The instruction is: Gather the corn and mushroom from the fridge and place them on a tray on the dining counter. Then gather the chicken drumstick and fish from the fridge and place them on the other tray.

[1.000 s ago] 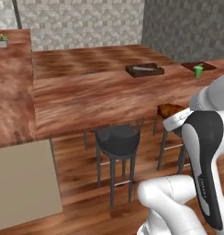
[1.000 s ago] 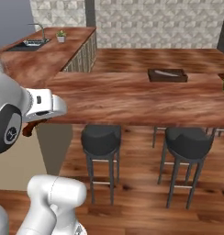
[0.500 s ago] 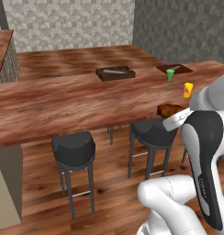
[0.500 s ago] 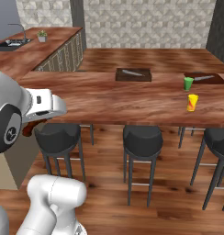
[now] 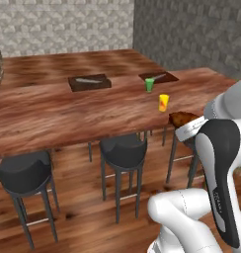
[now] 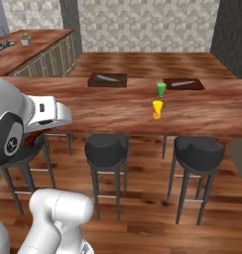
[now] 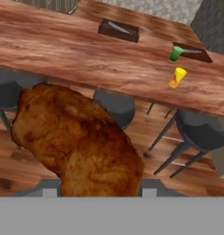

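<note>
You are on the second half of the job, by my reading: the chicken drumstick (image 7: 77, 142) is in the jaws, which are clenched on it. In the hand view it bulges up from between the finger tips, held in the air short of the table (image 5: 53, 118), above the stools and floor.

Going left to right along the table in the right base view: the left tray (image 6: 108, 80) with a thin pale item lying in it, then a green cup (image 6: 161, 89), a yellow cup (image 6: 157, 109) nearer you, and the right tray (image 6: 183, 84), also with something pale in it. Whether those pale items are the corn and mushroom, the fish, or neither, you cannot tell at this size.

The next move, as I judge it, calls for closing on the table, lifting the drumstick over its edge and settling which tray is the meat one before you lower. Keep clear of the two cups on the way to the right tray.

The base views give you the layout and the arm's posture, but the drumstick (image 5: 184, 118) is just a brown lump at the wrist in the left one. The hand view gives you the grip itself and the drumstick's bulk, which hides much of what lies below.
</note>
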Robot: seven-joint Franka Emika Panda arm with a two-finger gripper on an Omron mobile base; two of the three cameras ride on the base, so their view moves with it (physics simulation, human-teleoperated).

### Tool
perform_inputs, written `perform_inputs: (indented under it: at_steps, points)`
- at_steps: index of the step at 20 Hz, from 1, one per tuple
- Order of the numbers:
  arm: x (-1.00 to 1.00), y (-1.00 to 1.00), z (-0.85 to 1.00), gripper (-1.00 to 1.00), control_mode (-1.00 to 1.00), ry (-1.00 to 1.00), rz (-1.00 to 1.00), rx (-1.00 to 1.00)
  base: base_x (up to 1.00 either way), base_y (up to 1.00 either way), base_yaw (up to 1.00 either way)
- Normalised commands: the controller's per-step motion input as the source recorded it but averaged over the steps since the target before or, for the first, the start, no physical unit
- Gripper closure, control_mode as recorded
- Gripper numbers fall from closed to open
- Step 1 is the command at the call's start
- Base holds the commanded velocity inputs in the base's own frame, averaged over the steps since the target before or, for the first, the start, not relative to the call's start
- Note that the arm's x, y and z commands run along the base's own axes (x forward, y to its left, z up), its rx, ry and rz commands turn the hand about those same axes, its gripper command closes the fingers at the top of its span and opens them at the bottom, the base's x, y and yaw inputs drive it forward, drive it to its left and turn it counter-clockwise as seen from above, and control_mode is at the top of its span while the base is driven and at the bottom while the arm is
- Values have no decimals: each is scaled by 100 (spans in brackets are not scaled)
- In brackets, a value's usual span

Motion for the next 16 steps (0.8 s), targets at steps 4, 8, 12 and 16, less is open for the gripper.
perform_inputs:
  at_steps: [4, 8, 12, 16]
  points:
    - [0, 0, 0, 100, 100, 0, 0, 0, -3, -100, 0]
    - [0, 0, 0, 100, 100, 0, 0, 0, -11, -100, 0]
    - [0, 0, 0, 100, 100, 0, 0, 0, -15, -100, 0]
    - [0, 0, 0, 100, 100, 0, 0, 0, -7, -100, 0]
